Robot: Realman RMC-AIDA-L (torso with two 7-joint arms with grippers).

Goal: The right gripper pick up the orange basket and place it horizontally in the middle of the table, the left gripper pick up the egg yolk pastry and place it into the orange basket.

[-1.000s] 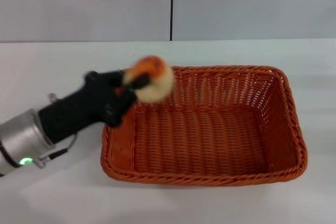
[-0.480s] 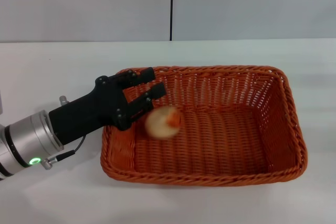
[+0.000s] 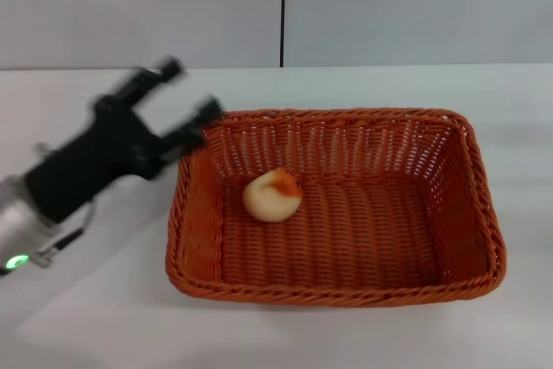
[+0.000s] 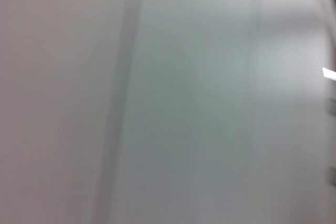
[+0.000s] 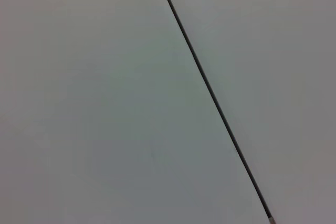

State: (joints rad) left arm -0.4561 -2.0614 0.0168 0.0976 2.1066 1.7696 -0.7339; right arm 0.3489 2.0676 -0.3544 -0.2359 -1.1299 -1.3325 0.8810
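Head view: we see the orange basket [image 3: 337, 209] lying lengthwise on the table [image 3: 78, 317], its braided rim intact. The egg yolk pastry [image 3: 272, 194] rests on the basket floor, toward nine o'clock of the interior, tilted with its orange top facing two o'clock. The left gripper [image 3: 186, 105] hovers outside the basket at about ten o'clock from the pastry, its two thin fingers spread apart and holding nothing; one fingertip is close to the basket's corner rim.

Left wrist view: we see only a blurred pale surface.

Right wrist view: we see a grey wall [image 5: 105, 103] crossed by a dark seam [image 5: 212, 95]. We cannot see the right gripper.
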